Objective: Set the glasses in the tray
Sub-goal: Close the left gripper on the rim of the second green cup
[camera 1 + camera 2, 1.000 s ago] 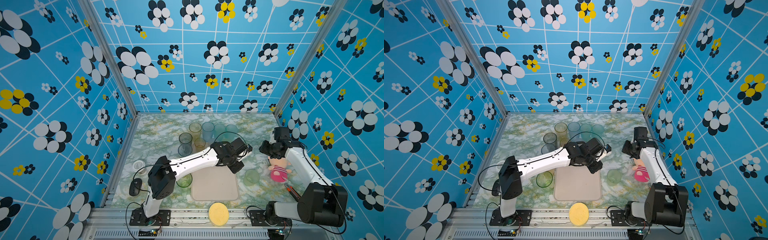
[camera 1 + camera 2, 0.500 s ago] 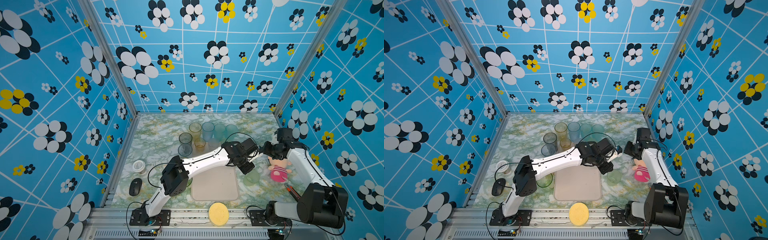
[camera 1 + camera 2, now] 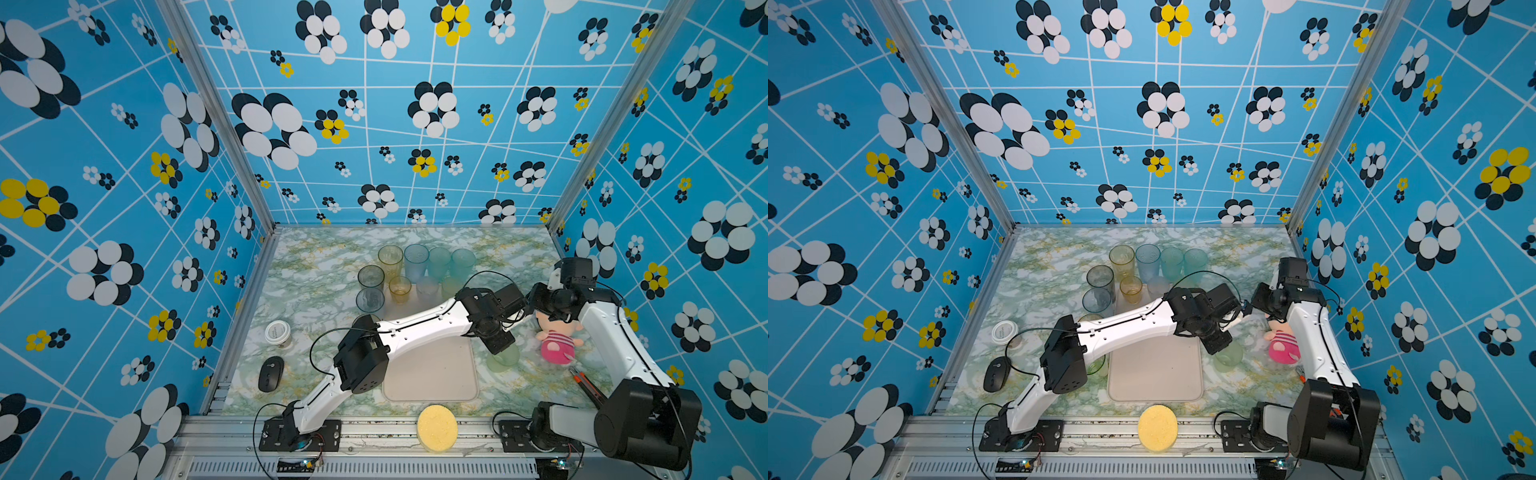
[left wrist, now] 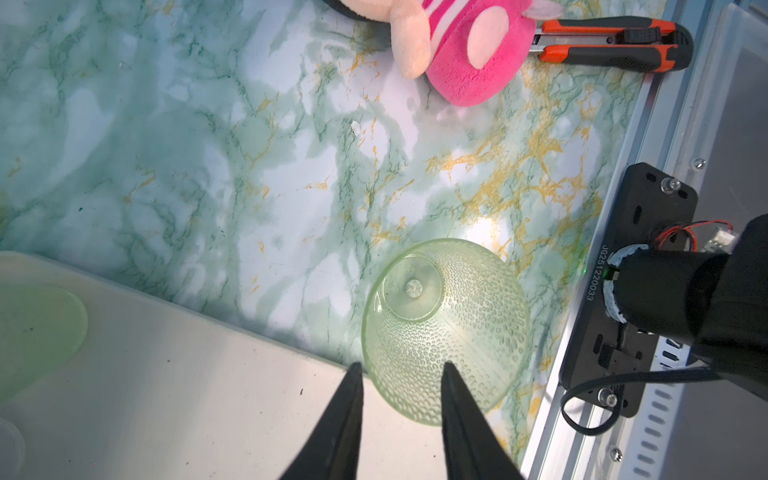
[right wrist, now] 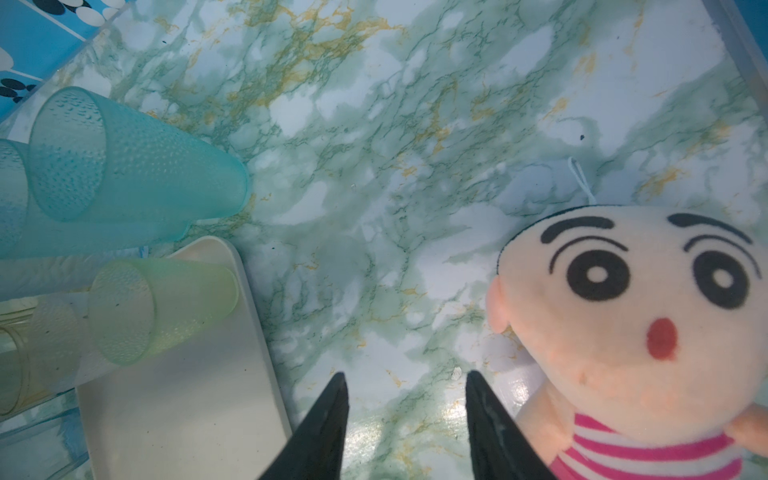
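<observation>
— Pale green, see-through, dimpled all over: is that the one to take?
— Yes, the green tumbler. It stands upright, mouth up, on the marble table, just right of the tray and beside the middle of its right edge. The rest of the glasses crowd at the tray's far end. Another green glass sits off the tray's left edge, partly under the left arm.
— And the left gripper?
— It reaches across the tray and hangs over the tumbler's left wall. The jaws are partly apart, one finger over the mouth and one outside. They have hold of nothing that I can see.
— The right gripper?
— About half open and empty, over bare table between the tray and the plush toy.
— How will the tumbler handle?
— Light, I'd judge, and thin-walled. It will likely flex under a hard squeeze and tip or skate on that glossy top. The dimples should help the pads bite. I'd pinch the rim wall on the side facing the tray, one finger in and one out, close gently, lift straight, then carry it the short way left.
</observation>
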### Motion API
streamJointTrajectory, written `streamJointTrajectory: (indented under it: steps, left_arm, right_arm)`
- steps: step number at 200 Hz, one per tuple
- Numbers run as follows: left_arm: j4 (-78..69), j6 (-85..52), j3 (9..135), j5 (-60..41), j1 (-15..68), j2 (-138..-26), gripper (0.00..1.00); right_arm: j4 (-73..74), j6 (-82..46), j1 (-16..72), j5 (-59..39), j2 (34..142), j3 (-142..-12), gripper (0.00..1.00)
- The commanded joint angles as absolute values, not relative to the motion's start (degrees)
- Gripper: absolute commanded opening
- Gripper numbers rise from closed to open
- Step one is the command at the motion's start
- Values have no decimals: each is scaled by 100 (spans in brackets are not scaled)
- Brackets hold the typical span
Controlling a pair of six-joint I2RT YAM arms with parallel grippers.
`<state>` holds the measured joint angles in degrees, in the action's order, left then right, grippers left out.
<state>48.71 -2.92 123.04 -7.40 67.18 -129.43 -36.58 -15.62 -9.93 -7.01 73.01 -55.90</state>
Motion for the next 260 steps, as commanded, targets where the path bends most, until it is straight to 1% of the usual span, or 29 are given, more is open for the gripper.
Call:
streamJointTrajectory:
  steps: [1, 61, 112, 124, 132, 164, 181, 232, 254, 260]
  left_arm:
    - [5173, -123, 12530, -462, 6757, -13120, 33]
    - [5174, -97, 12573, -241, 6759, -13236, 33]
    - [5205, -62, 12632, -255, 6750, -13336, 33]
    - [5210, -62, 12652, -281, 6750, -13367, 31]
    - [5226, -62, 12672, -298, 6750, -13390, 28]
    - [5239, -55, 12719, -307, 6746, -13443, 26]
    - [5258, -59, 12745, -276, 6741, -13477, 22]
    - [5324, 41, 12771, -19, 6741, -13513, 15]
    - [5368, 129, 12771, 27, 6733, -13529, 11]
    - [5372, 147, 12771, 37, 6733, -13535, 8]
  right_arm:
    - [-3665, -1477, -1036, -823, 7198, -5485, 48]
    - [-3630, -1459, -1046, -861, 7207, -5476, 48]
    - [-3595, -1442, -1046, -885, 7260, -5458, 48]
    - [-3595, -1441, -1046, -871, 7251, -5446, 48]
    - [-3590, -1446, -1046, -870, 7244, -5450, 48]
    - [-3571, -1444, -1046, -884, 7242, -5445, 48]
    - [-3560, -1433, -1046, -879, 7250, -5429, 48]
    - [-3507, -1424, -1046, -883, 7293, -5409, 48]
    - [-3500, -1425, -1046, -890, 7312, -5404, 48]
    - [-3499, -1415, -1046, -888, 7312, -5405, 48]
